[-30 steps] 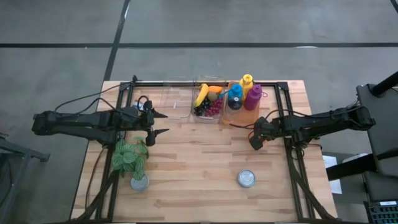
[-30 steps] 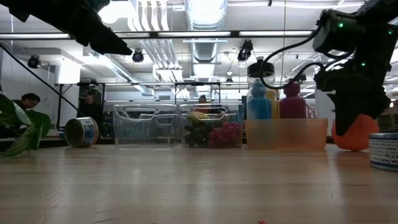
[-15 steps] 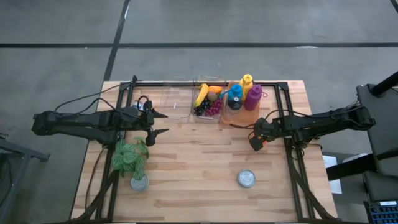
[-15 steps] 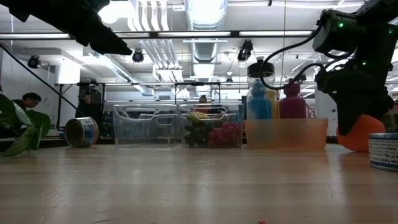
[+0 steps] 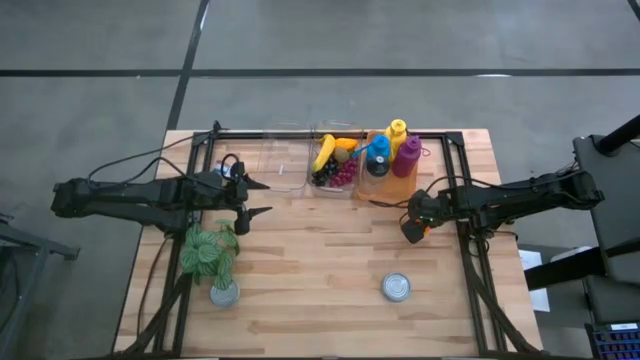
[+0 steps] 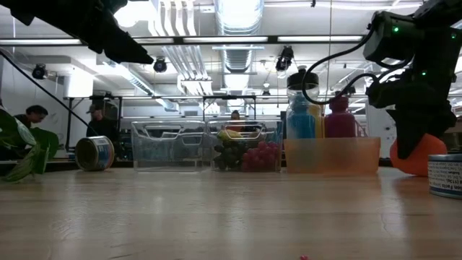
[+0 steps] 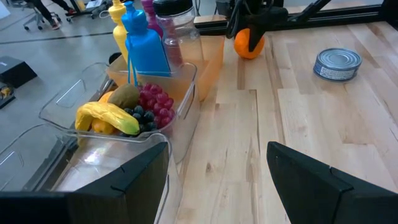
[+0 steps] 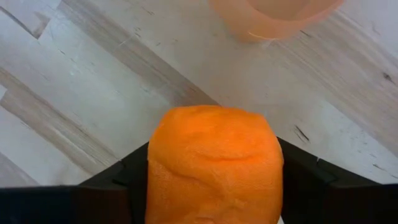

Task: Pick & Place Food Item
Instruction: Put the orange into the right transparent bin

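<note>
An orange (image 8: 214, 165) sits on the wooden table at the right, in front of the tinted bin. My right gripper (image 5: 412, 229) points steeply down over it and is shut on it. The low view shows the orange (image 6: 417, 157) behind the dark finger, and the left wrist view shows the orange (image 7: 249, 45) far off. My left gripper (image 5: 264, 197) hovers open above the table's left part, facing the bins, with nothing between its fingers. My right gripper pinches the orange between its two fingers, one on each of two opposite sides (image 8: 155, 180). The fingers come from above, pointing steeply down. The orange's sides look pressed flat against the fingers. Its underside (image 6: 415, 172) rests on the table.
At the far edge stand an empty clear bin (image 5: 285, 165), a clear bin of fruit (image 5: 335, 160) and a tinted bin of bottles (image 5: 392, 158). A can (image 5: 397, 288) lies near right. A plant (image 5: 210, 250) and another can (image 5: 224, 293) sit near left.
My right gripper's fingers have closed in on the orange and taken hold of it. The orange has shifted slightly on the table and stays down. The arm itself has kept its place.
</note>
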